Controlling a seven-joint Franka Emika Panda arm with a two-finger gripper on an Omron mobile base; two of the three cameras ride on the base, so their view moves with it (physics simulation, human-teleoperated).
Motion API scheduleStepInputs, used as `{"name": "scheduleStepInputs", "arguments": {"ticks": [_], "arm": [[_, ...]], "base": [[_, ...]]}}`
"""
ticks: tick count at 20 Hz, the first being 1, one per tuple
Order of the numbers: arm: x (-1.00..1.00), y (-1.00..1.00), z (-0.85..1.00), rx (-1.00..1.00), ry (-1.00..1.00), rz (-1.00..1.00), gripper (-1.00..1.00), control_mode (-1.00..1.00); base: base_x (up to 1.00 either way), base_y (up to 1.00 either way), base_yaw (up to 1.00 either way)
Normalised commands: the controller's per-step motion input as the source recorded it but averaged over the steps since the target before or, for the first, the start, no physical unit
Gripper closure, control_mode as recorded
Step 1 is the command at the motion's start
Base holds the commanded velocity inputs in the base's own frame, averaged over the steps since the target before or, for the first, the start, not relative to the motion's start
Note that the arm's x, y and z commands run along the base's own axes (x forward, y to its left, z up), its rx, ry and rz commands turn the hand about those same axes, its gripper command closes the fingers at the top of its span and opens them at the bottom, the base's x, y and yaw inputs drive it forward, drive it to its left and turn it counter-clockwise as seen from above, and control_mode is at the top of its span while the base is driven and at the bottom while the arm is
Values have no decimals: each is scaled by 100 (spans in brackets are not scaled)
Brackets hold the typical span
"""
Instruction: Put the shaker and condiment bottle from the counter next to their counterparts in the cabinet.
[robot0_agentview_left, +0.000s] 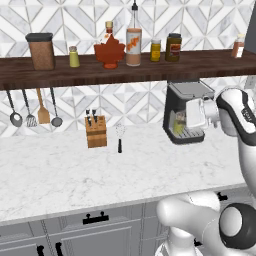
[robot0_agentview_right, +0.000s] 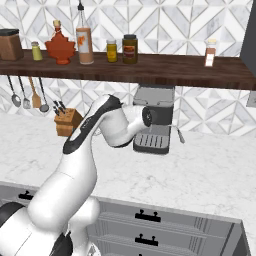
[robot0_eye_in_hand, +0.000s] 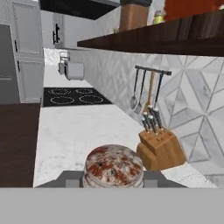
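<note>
**Shaker in the pinch, bottle already shelved**

Your gripper (robot0_eye_in_hand: 113, 180) is pressed together on the shaker (robot0_eye_in_hand: 113, 166), low in front of the coffee machine (robot0_agentview_left: 186, 95), far right of the counter. You're holding it level, likely so it stays upright: cap up, long axis about vertical. The condiment bottle (robot0_agentview_left: 133, 41) stands on the cabinet (robot0_agentview_left: 125, 71) beside the maple-leaf bottle (robot0_agentview_left: 109, 51). The twin shaker (robot0_agentview_left: 74, 57) waits well to the left.

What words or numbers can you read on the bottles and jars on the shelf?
None can be read.
condiment bottle: white label with an orange mark, no letters clear.
small yellow jar: label too blurred.
dark jar: red and yellow label, too small to read.
white-capped bottle: label too blurred.
maple-leaf bottle: no text seen.
</note>
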Motion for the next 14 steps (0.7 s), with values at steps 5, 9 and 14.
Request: {"name": "scheduleStepInputs", "arguments": {"ticks": [5, 9, 14], "arm": [[-18, 26, 80, 0, -4, 4, 100, -100], [-27, 61, 47, -1, 0, 12, 100, -100], [-27, 82, 8, -4, -3, 20, 100, -100]], "base": [[0, 0, 0], [0, 0, 0], [0, 0, 0]]}}
